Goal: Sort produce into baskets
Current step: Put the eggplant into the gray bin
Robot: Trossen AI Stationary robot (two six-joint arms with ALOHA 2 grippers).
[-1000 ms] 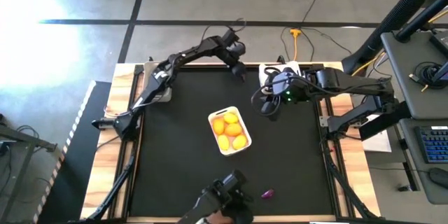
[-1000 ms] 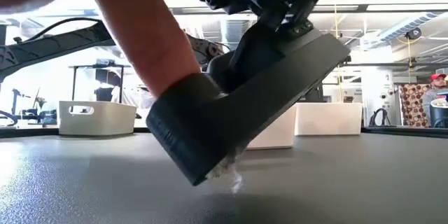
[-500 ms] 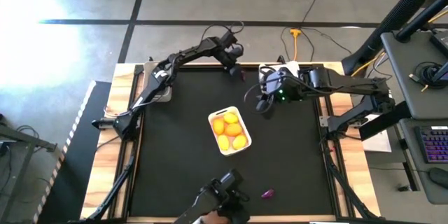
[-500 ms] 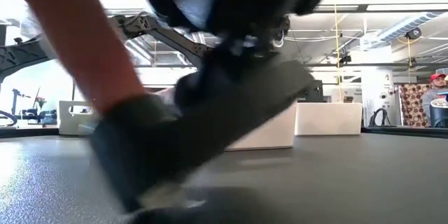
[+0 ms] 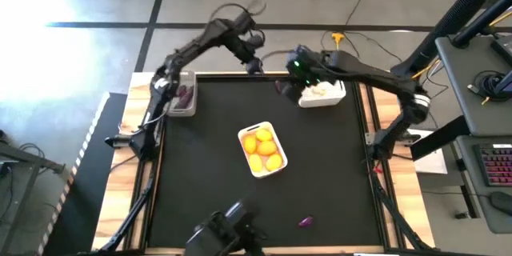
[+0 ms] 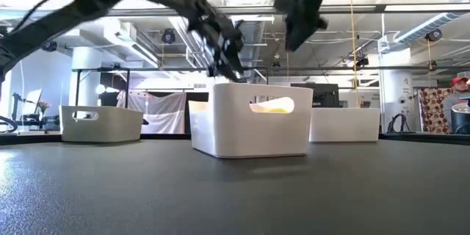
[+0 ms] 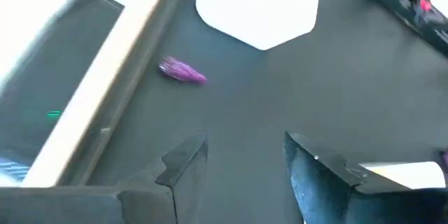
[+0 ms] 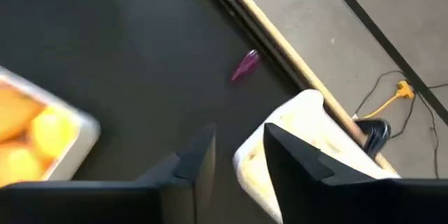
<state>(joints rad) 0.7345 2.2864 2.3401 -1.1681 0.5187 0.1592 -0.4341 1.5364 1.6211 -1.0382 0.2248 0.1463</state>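
A white basket (image 5: 262, 150) with yellow and orange fruits stands mid-table. A second white basket (image 5: 323, 93) with pale bulbs stands at the far right. A grey basket (image 5: 182, 97) with purple pieces stands at the far left. One purple vegetable (image 7: 183, 71) lies on the mat by the far edge and also shows in the right wrist view (image 8: 245, 64). Another purple vegetable (image 5: 306, 222) lies near the front edge. My left gripper (image 7: 241, 161) is open and empty above the far edge (image 5: 256, 67). My right gripper (image 8: 236, 157) is open and empty, raised beside the far white basket (image 5: 285, 90).
A dark hand-held object (image 5: 226, 230) sits at the table's front edge, left of centre. The table's wooden rim (image 7: 105, 105) runs close to the far purple vegetable. The black mat (image 5: 200, 168) lies bare between the baskets. Cables lie on the floor beyond the far edge.
Both grippers have gone up and toward the table's far edge, and my right gripper has also gone toward the left. My left arm has swung off the grey basket. A person's hand with a dark object has drawn away from the low camera toward the front left.
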